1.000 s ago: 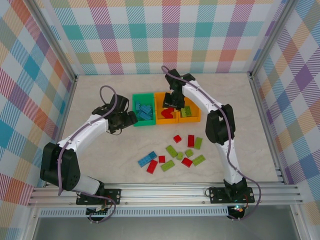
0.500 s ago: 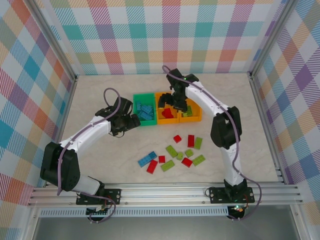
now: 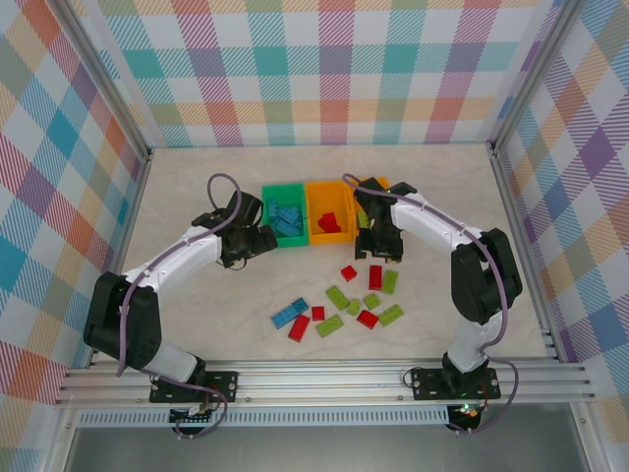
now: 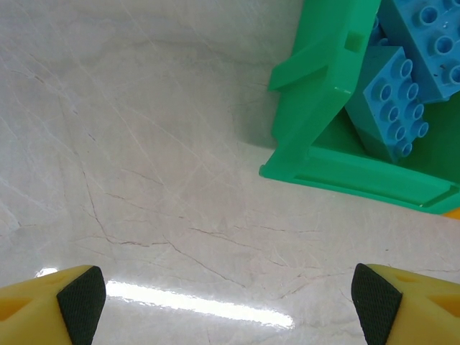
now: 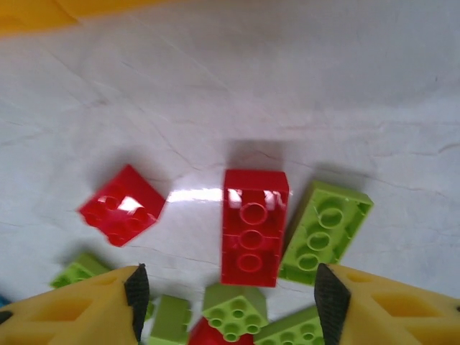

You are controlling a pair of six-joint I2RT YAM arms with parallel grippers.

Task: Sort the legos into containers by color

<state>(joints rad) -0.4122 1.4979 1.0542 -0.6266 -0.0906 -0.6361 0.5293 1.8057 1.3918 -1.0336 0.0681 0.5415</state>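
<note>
Bright even light, glare on table (image 4: 201, 305), edges perhaps soft

From above and behind the arms, the top camera shares the green bin (image 3: 283, 188) (image 4: 316, 93) with the close, downward left wrist view, and loose legos (image 5: 251, 226) near-right of it with the right wrist's.

A pale, marble-veined table (image 3: 187, 197) carries a green bin (image 3: 282, 188) and an orange bin (image 3: 325, 187) set side by side and touching, toward 12 o'clock of its centre. Toward 5 o'clock lies a loose scatter of bricks, where a long red brick (image 3: 374, 276) sits between a square red brick (image 3: 348, 272) and a lime green brick (image 3: 390, 281). A blue brick (image 3: 289, 313) marks the scatter's 8 o'clock edge.
</note>
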